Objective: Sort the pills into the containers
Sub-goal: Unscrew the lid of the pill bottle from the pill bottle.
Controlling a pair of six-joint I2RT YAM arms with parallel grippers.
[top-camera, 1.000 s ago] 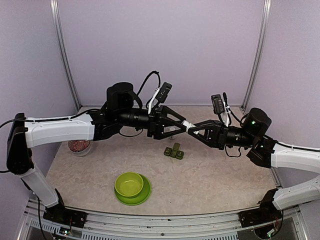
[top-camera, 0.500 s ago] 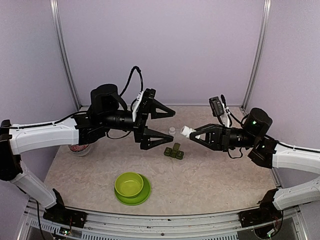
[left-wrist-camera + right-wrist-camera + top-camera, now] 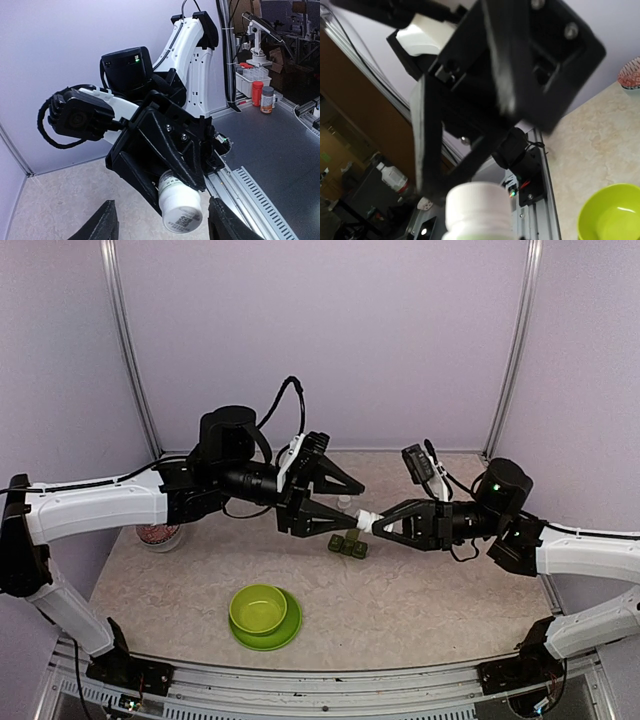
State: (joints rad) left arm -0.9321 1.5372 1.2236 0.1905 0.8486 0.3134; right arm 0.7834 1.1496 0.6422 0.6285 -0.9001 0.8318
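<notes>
My right gripper (image 3: 381, 526) is shut on a white pill bottle (image 3: 364, 519) and holds it level high above the containers (image 3: 347, 544), a small dark green pill box on the table. My left gripper (image 3: 357, 510) faces it head-on and is open. Its fingertips (image 3: 102, 225) stand either side of the bottle's (image 3: 180, 209) free end with a gap on each side. The right wrist view shows the bottle's white top (image 3: 478, 204) in front of the left gripper's black body. No loose pills are in view.
A lime-green bowl (image 3: 258, 607) on its plate (image 3: 287, 632) sits near the front, left of centre. A small patterned bowl, reddish inside (image 3: 158, 533), stands at the left. A small white round object (image 3: 344, 502) lies behind the pill box.
The left gripper let go of the bottle's end, opened wide and drew back, then came forward again with its jaws narrower. The right arm carried the bottle slightly toward the front.
</notes>
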